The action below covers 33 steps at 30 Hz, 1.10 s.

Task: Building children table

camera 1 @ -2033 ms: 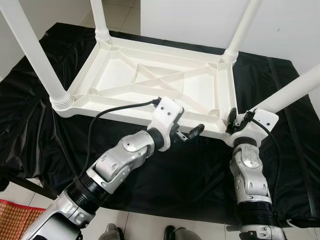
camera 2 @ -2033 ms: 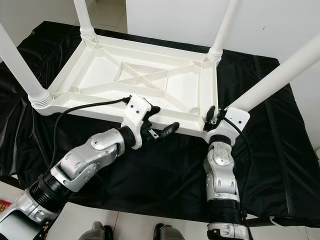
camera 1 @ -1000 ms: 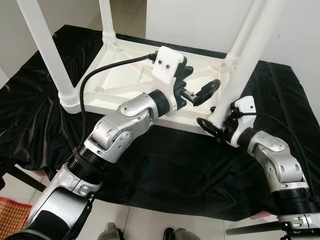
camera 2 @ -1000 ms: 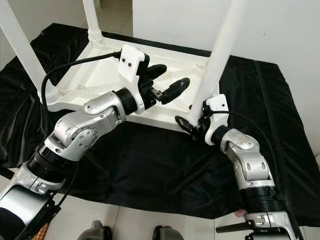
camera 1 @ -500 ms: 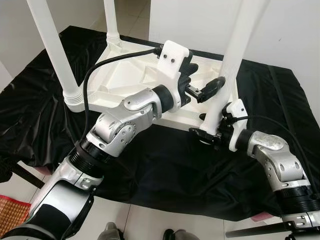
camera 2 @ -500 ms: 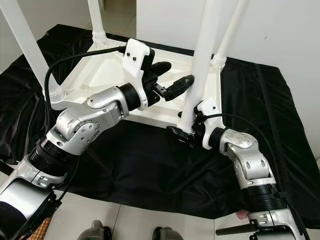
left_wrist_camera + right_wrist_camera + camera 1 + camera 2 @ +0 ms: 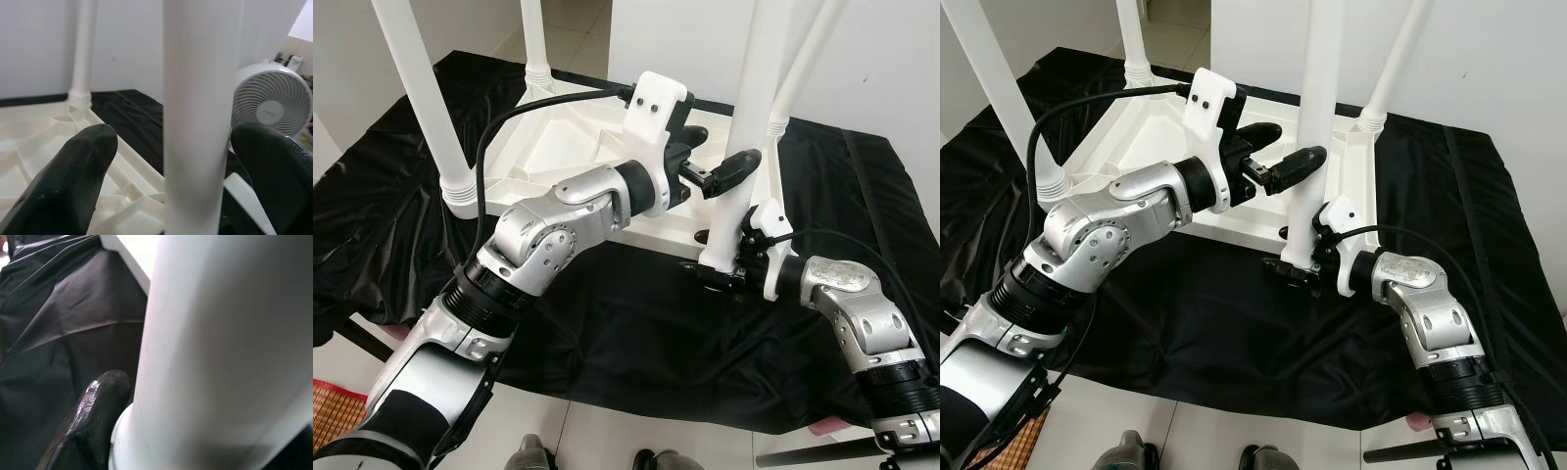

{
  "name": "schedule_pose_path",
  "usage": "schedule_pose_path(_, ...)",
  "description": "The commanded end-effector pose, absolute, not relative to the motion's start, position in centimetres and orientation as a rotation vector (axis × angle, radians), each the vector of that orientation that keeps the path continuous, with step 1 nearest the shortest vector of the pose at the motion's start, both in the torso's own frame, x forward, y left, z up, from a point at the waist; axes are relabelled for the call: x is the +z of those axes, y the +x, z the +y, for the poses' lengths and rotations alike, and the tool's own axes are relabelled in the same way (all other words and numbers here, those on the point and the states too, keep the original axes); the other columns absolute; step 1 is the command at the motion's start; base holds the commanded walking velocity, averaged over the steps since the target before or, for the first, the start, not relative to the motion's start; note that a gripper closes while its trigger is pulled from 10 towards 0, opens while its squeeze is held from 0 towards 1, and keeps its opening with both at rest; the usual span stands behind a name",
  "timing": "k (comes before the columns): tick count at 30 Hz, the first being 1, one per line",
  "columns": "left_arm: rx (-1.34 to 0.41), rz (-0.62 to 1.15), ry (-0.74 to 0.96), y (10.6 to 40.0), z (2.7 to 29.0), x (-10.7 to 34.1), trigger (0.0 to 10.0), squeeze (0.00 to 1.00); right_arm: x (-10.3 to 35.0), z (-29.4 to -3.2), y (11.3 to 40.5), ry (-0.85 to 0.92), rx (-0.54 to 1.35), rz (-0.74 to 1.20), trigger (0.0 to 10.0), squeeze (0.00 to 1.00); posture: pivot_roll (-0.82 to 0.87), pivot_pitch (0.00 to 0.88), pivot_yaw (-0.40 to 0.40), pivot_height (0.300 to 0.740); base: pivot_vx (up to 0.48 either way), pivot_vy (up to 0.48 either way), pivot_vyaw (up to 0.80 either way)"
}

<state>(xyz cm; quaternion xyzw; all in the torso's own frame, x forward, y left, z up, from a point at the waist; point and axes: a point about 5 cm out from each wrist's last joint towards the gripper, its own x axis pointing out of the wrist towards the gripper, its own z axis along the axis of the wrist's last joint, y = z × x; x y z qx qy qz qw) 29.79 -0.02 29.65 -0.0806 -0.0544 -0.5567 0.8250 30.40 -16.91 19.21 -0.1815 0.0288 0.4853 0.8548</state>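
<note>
A white plastic children's table point(image 7: 570, 147) lies upside down on a black cloth point(image 7: 636, 333) that covers the work surface, its ribbed underside facing up. Three white legs stand upright in its corner sockets: one at the near left corner point(image 7: 421, 93), one at the far left corner point(image 7: 534, 39) and one at the far right corner point(image 7: 798, 69).

The fourth leg point(image 7: 742, 127) stands upright at the table's near right corner, its ringed foot end point(image 7: 717, 257) low against the table's near edge; whether it sits in the socket cannot be told. The right gripper point(image 7: 710, 274) pinches this leg at its bottom, with one black finger point(image 7: 88, 421) pressed against the ringed end in the right wrist view. The right arm point(image 7: 847, 313) reaches in from the near right side over the cloth.

The left gripper point(image 7: 710, 174) is raised above the table's near right part, level with the middle of the same leg. Its two black fingers point(image 7: 73, 171) are spread, and in the left wrist view the leg point(image 7: 200, 117) stands between them with a gap on each side. The left arm point(image 7: 548, 235) crosses over the table's near edge.

A white fan point(image 7: 271, 105) stands in the background of the left wrist view.
</note>
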Motion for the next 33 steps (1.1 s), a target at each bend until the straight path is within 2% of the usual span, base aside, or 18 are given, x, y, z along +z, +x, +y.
schedule_pose_path(1, -1.753, -0.167, -0.146, 26.80, -0.64, 30.30, 10.0, 0.00, 19.34, -16.87, 30.21, -0.411, 1.041, 0.059, 10.0, 0.00, 0.05, 0.100, -0.050, 0.740, 0.000, 0.000, 0.00)
schedule_pose_path(7, -1.795, -0.154, -0.169, 26.43, -1.28, 30.78, 10.0, 0.00, 19.05, -16.50, 29.48, -0.422, 1.119, 0.080, 10.0, 0.00, 0.05, 0.105, -0.049, 0.740, 0.000, 0.000, 0.00)
schedule_pose_path(20, -1.840, -0.127, -0.180, 26.16, -1.51, 31.23, 10.0, 0.00, 18.86, -16.52, 29.30, -0.437, 1.137, 0.097, 10.0, 0.00, 0.04, 0.103, -0.049, 0.740, 0.000, 0.000, 0.00)
schedule_pose_path(21, -1.850, -0.118, -0.186, 26.07, -1.46, 31.21, 2.4, 0.00, 18.89, -16.58, 29.33, -0.441, 1.134, 0.096, 10.0, 0.00, 0.04, 0.103, -0.049, 0.740, 0.000, 0.000, 0.00)
schedule_pose_path(22, -1.850, -0.118, -0.186, 26.07, -1.46, 31.21, 2.4, 0.00, 18.89, -16.58, 29.33, -0.441, 1.134, 0.096, 10.0, 0.00, 0.04, 0.103, -0.049, 0.740, 0.000, 0.000, 0.00)
schedule_pose_path(23, -1.858, -0.110, -0.194, 26.01, -1.37, 31.17, 0.0, 0.00, 18.93, -16.66, 29.43, -0.444, 1.125, 0.093, 10.0, 0.00, 0.04, 0.099, -0.046, 0.740, 0.000, 0.000, 0.00)
schedule_pose_path(33, -1.863, -0.096, -0.224, 25.96, -1.30, 31.15, 0.0, 0.00, 19.30, -16.89, 29.68, -0.441, 1.099, 0.077, 10.0, 0.00, 0.04, 0.086, -0.046, 0.740, 0.000, 0.000, 0.00)
